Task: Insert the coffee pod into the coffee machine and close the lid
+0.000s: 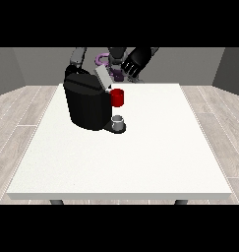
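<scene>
On the white table [140, 162], black coffee machine [86, 106] sits left of centre, its grey lid [102, 78] tilted up. Hand at the view's right [133, 61] hovers behind the lid, fingers loosely curled, holding nothing visible. Red thing at the machine [117, 97]; below it a grey thing [119, 121] on the tray, well apart from that hand.

Black coffee machine [86, 106] on table, lid [102, 78] up.

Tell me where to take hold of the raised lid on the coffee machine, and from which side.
Take the lid at its free upper end, coming from above with the hand at the view's right. It stands tilted up from the coffee machine, hinged low near the red thing at the machine, so the top edge is the exposed part.
</scene>
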`<control>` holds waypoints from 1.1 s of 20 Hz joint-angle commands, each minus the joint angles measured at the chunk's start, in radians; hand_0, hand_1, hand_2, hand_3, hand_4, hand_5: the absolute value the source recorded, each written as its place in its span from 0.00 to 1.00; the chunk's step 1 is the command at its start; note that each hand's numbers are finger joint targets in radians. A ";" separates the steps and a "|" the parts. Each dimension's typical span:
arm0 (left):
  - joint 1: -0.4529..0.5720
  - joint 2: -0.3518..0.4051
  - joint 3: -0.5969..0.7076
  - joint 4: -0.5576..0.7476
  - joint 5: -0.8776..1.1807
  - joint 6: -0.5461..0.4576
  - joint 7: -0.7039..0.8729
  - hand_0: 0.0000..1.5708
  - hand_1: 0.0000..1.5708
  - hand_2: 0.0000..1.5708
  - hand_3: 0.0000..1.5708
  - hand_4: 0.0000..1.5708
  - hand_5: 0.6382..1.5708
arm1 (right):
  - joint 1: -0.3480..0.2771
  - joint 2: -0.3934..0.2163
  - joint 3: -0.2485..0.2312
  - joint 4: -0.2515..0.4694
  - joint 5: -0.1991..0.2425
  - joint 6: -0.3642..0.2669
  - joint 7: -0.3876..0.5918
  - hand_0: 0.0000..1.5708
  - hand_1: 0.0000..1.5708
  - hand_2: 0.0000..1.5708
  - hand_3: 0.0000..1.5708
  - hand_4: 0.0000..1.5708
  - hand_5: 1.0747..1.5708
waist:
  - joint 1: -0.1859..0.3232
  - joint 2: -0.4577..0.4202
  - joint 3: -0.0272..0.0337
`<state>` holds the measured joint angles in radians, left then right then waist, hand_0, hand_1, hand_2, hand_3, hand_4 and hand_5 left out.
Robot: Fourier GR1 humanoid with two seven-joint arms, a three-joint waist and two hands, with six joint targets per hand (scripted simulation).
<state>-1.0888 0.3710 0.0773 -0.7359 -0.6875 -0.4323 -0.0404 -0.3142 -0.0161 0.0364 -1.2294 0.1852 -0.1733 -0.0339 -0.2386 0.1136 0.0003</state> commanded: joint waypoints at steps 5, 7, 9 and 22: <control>-0.095 0.052 0.043 0.038 -0.007 0.013 0.018 0.78 0.78 0.82 0.79 0.30 1.00 | -0.065 -0.024 -0.016 -0.064 0.006 -0.003 0.045 0.00 0.00 0.00 0.00 0.00 1.00 | -0.054 0.084 -0.0002; -0.106 0.077 0.038 0.030 -0.013 0.002 -0.010 0.79 0.79 0.82 0.79 0.30 1.00 | -0.042 -0.057 -0.040 -0.046 -0.009 0.023 -0.031 0.00 0.00 0.00 0.00 0.02 1.00 | -0.057 0.123 0.0001; -0.145 0.086 0.046 0.053 -0.009 -0.016 -0.007 0.82 0.82 0.84 0.80 0.30 1.00 | -0.148 -0.064 -0.066 -0.088 -0.026 0.020 0.076 0.00 0.00 0.00 0.00 0.17 1.00 | -0.070 0.132 -0.0001; -0.109 0.053 0.020 0.072 -0.037 0.005 -0.051 0.80 0.80 0.82 0.77 0.27 1.00 | -0.117 -0.077 -0.093 -0.048 -0.014 -0.007 0.064 0.00 0.00 0.00 0.00 0.00 1.00 | -0.028 0.156 -0.0003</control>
<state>-1.2208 0.4271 0.1050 -0.6711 -0.7170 -0.4290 -0.0674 -0.4395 -0.0834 -0.0530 -1.2831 0.1579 -0.1711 0.0129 -0.2829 0.2761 0.0002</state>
